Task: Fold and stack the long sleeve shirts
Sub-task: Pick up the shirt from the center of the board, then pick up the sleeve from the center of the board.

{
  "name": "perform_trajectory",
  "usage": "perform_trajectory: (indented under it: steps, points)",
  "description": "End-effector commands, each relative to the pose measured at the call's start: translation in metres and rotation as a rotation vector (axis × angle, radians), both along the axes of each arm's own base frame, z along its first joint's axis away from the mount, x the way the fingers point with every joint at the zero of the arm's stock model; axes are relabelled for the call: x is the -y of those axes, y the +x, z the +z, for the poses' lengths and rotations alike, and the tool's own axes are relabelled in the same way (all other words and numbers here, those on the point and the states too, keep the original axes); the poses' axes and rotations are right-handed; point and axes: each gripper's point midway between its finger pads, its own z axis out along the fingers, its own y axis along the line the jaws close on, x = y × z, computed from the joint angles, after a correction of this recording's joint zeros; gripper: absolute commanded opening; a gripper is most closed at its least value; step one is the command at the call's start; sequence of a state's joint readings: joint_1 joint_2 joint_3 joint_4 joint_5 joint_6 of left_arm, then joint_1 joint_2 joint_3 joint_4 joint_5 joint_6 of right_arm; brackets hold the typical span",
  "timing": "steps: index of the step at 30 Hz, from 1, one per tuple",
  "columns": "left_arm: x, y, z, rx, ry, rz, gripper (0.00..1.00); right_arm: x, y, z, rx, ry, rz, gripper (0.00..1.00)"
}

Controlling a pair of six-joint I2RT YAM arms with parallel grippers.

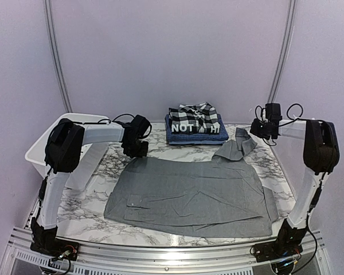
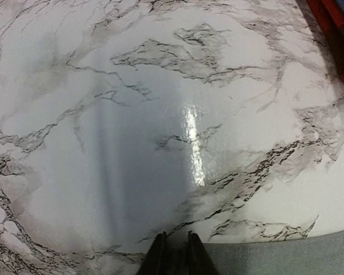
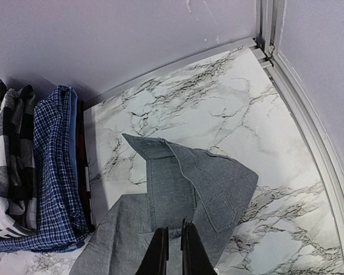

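A plain grey shirt [image 1: 189, 192] lies spread flat on the marble table, with one folded-over sleeve and cuff [image 1: 236, 144] at its back right corner. Behind it is a stack of folded shirts: black-and-white plaid [image 1: 196, 113] on top, black with white letters [image 1: 190, 127], then blue checked [image 1: 195, 137]. My left gripper [image 1: 136, 151] is down at the shirt's back left corner, closing on its fabric; in the left wrist view [image 2: 175, 252] only the shirt's edge [image 2: 286, 260] shows. My right gripper [image 1: 262, 133] is shut and empty just above the cuff [image 3: 195, 177], as the right wrist view [image 3: 174, 249] shows.
A white plastic tub [image 1: 41, 150] stands at the table's left edge, under my left arm. The curved wall and metal rails close the back and right sides [image 3: 309, 132]. The stack also shows at the left of the right wrist view [image 3: 51, 172].
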State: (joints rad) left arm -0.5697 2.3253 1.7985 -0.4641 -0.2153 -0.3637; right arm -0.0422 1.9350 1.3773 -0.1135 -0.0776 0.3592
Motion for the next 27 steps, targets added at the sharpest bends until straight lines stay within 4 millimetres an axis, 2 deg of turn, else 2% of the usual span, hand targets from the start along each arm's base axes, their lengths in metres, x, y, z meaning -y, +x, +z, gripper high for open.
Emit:
perform_trajectory:
  steps: [1,4,6,9,11,13,17,20,22,25,27]
  points:
    - [-0.006,-0.007,-0.010,-0.044,0.012,0.008,0.07,-0.002,0.001,0.020,0.045,-0.018,0.023,0.06]
    - [-0.006,-0.005,-0.004,-0.034,0.005,0.010,0.04,0.003,0.004,0.014,0.020,-0.050,0.014,0.11]
    - [-0.005,-0.005,0.000,-0.028,-0.001,0.007,0.00,0.006,0.007,0.004,-0.012,-0.071,0.015,0.24]
    - [-0.003,-0.004,0.003,-0.024,-0.016,0.002,0.00,0.008,0.014,-0.013,-0.064,-0.090,0.028,0.43]
    - [-0.002,-0.004,0.003,-0.024,-0.023,0.001,0.00,0.006,0.019,-0.022,-0.080,-0.089,0.043,0.52]
    - [0.000,-0.005,0.004,-0.026,-0.031,-0.003,0.00,0.004,0.024,-0.032,-0.101,-0.082,0.058,0.56]
    - [-0.001,-0.005,0.007,-0.019,-0.032,-0.004,0.00,0.006,0.029,-0.053,-0.151,-0.086,0.052,0.56]
    - [-0.001,-0.004,0.010,-0.011,-0.029,-0.005,0.00,0.008,0.030,-0.061,-0.165,-0.091,0.037,0.49]
    - [-0.002,-0.003,0.012,-0.002,-0.027,-0.009,0.00,0.010,0.029,-0.060,-0.167,-0.091,0.027,0.36]
    - [-0.002,-0.003,0.018,0.018,-0.031,-0.019,0.00,0.010,0.026,-0.048,-0.150,-0.084,0.017,0.12]
    - [-0.003,-0.005,0.024,0.035,-0.036,-0.024,0.00,0.010,0.023,-0.027,-0.112,-0.085,0.007,0.01]
